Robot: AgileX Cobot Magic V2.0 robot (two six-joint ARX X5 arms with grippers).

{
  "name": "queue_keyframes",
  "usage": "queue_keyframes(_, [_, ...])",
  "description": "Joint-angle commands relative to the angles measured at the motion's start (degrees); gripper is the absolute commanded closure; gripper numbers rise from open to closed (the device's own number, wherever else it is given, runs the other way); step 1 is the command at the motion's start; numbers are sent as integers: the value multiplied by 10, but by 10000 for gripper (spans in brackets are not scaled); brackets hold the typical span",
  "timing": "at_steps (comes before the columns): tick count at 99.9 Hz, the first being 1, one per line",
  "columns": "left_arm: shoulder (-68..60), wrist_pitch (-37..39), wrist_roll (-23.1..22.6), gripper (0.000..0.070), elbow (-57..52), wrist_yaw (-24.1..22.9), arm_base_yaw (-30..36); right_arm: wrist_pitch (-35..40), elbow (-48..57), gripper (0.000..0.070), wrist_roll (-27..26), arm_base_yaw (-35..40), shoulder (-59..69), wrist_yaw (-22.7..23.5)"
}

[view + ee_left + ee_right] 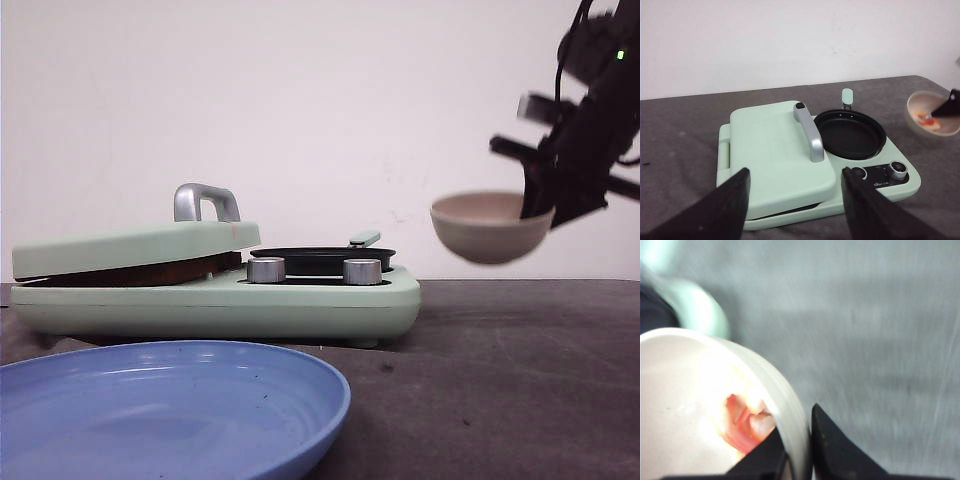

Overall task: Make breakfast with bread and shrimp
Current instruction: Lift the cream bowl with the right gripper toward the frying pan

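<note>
My right gripper (535,205) is shut on the rim of a beige bowl (490,228) and holds it in the air to the right of the pale green breakfast cooker (300,300). The shrimp (747,422) lie inside the bowl, pale with orange-red tips; they also show in the left wrist view (929,120). My left gripper (795,202) is open and empty, above the cooker's closed lid (775,145). The bread is hidden; a brown edge (140,272) shows under the lid. The cooker's black round pan (850,134) is empty.
A blue plate (160,410) sits at the front left of the dark table (520,380). The lid has a silver handle (205,200). Two silver knobs (266,269) stand on the cooker's front panel. A white wall is behind.
</note>
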State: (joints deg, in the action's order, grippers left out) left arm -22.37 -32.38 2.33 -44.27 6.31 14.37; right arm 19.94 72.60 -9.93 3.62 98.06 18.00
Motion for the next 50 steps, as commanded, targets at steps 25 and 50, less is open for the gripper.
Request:
queue_keyframes(25, [0, 6, 0, 417, -3, -2, 1, -113, 9, 700, -1, 70, -35, -2])
queue_keyframes(50, [0, 6, 1, 419, -3, -1, 1, -232, 9, 700, 85, 154, -34, -98])
